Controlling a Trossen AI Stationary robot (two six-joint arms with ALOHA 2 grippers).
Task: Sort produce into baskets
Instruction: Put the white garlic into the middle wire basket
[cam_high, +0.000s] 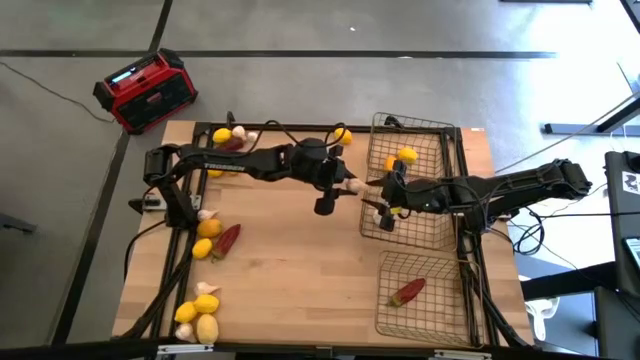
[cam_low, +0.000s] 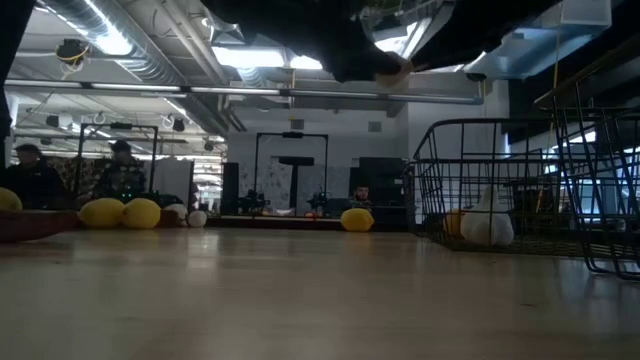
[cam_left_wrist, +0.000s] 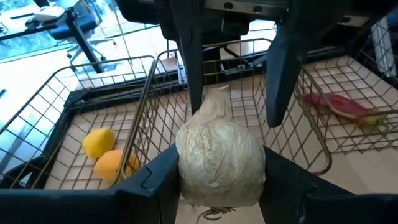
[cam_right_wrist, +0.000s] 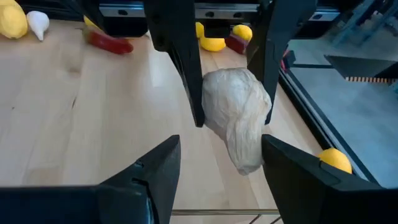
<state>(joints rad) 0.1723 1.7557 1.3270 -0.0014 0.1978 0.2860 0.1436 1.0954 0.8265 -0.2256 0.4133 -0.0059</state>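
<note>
Garlic bulb (cam_left_wrist: 219, 158) clamped in left gripper (cam_left_wrist: 221, 180) over mid-table (cam_high: 300, 260), beside the baskets. Right gripper (cam_right_wrist: 221, 155), fingers apart, straddles its tip; only the wrist views show this. Bare wood beneath. Far basket (cam_high: 415, 122): a lemon, an orange fruit and a garlic bulb. Near basket (cam_high: 450, 300): chili pepper (cam_high: 407, 291). Loose produce (cam_high: 205, 228) along the left edge.
</note>
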